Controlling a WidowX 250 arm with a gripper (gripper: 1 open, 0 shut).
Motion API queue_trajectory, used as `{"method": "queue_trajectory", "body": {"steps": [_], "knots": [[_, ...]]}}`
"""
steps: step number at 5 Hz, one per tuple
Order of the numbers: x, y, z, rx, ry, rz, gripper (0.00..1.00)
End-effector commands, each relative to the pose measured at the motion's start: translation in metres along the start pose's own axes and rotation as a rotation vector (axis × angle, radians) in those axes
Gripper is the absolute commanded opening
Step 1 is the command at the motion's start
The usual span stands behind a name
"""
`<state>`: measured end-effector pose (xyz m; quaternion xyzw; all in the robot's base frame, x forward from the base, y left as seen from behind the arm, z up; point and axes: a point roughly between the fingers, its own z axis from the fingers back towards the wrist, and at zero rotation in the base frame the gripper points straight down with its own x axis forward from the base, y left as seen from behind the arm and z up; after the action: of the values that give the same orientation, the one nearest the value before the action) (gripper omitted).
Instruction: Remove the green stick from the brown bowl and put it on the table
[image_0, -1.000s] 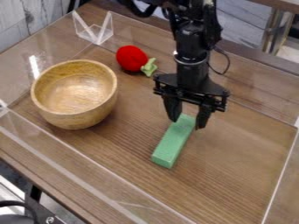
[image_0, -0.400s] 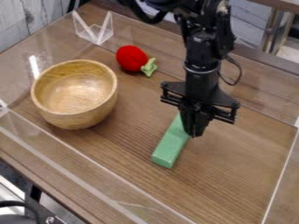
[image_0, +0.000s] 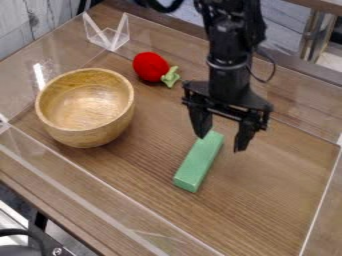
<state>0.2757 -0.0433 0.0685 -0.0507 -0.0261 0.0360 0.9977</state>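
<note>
toward the right edge of the surface the green stick lies flat on the wood grain, well apart from the brown bowl, which sits empty near the left edge. directly over the stick's far end the gripper points down with its fingers spread wide, holding nothing. a red strawberry toy rests near the far edge. by the look of it the stick is still to be picked up; what remains, i judge, is to grasp the stick and lift it.
</note>
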Motion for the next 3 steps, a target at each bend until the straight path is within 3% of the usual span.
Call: {"method": "queue_trajectory", "body": {"steps": [1,2,3], "knots": [[-0.004,0.004,0.013,-0.005,-0.039,-0.026,1.00],[-0.004,-0.002,0.007,0.004,-0.035,0.032,0.00],[-0.004,-0.008,0.004,0.010,-0.037,0.088,0.00]]}}
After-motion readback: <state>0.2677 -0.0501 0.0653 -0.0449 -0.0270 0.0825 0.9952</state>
